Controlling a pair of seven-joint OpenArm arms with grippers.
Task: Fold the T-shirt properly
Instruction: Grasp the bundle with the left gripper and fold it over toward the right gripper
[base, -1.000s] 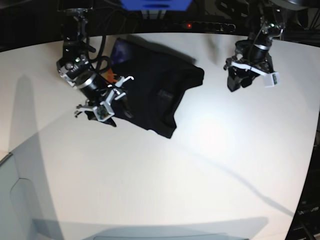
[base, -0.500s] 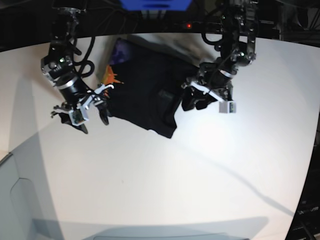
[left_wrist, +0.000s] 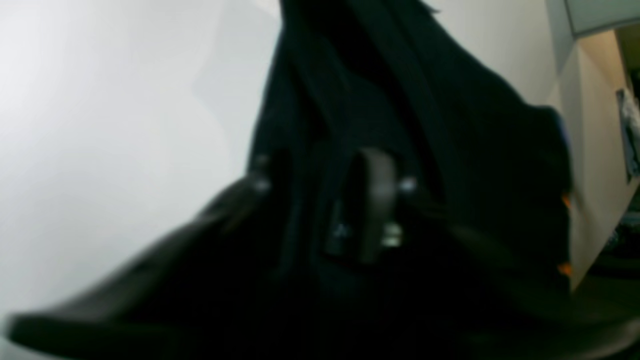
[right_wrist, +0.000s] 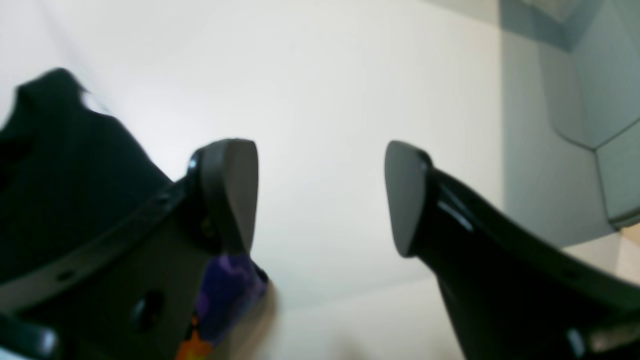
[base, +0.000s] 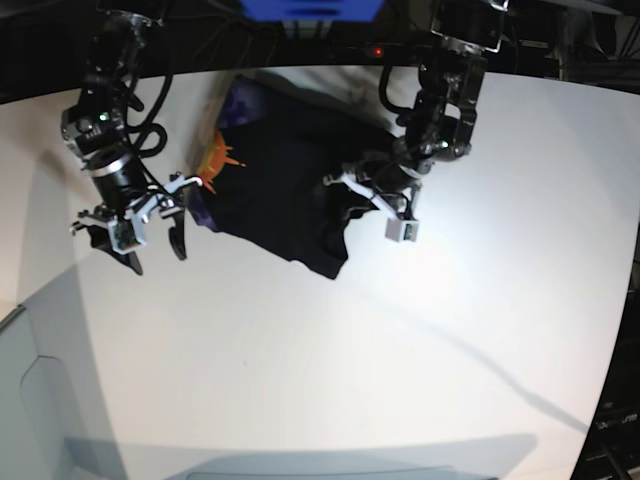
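We press the left gripper (base: 365, 190) into the T-shirt (base: 275, 185) (finger state unclear); right gripper (base: 135, 225) waits wide; we should pinch only the top layer.

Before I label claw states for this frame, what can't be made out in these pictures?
- Left claw: the left wrist view is blurred and filled with dark T-shirt cloth, so whether it grips is unclear; the base view is too small.
- T-shirt print: only an orange and purple corner shows, the rest is folded under.
- T-shirt layers: black on black hides the fold lines in every view.
- Right claw shows plainly: open, empty.
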